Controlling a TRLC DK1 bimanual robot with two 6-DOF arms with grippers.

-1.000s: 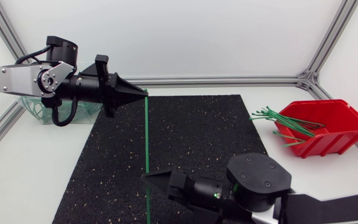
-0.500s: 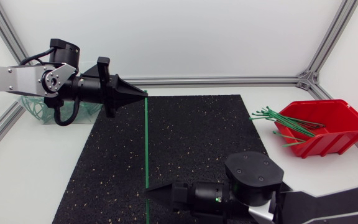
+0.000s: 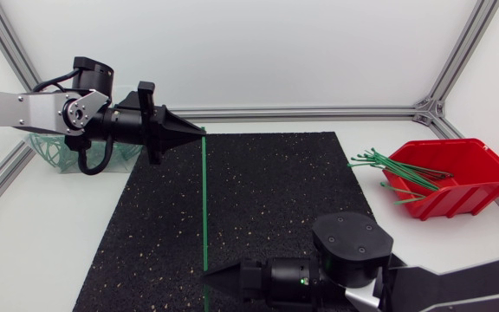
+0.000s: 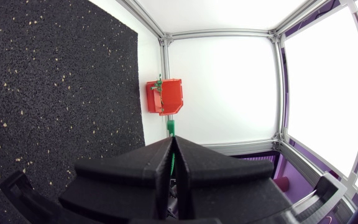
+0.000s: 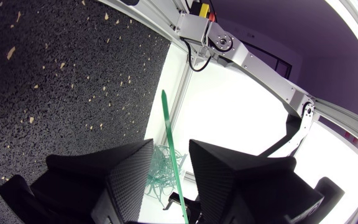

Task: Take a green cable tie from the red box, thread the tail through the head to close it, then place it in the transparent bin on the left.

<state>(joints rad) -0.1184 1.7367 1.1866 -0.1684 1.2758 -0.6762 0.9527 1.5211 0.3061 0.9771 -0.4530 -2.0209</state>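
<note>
Green cable tie (image 3: 204, 199) stretched straight above the black mat (image 3: 275, 191). Its far end is clamped between the closed fingers of the left gripper (image 3: 199, 130), just beside the transparent bin (image 3: 50, 152). Its near end lies in the gap of the right gripper (image 3: 210, 276), whose fingers (image 5: 129, 168) stand apart. The red box (image 3: 457, 186) is well apart.

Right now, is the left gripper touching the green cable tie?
Touching. The left wrist view shows the left gripper shut on the green cable tie, whose end pokes out past its tip.
</note>
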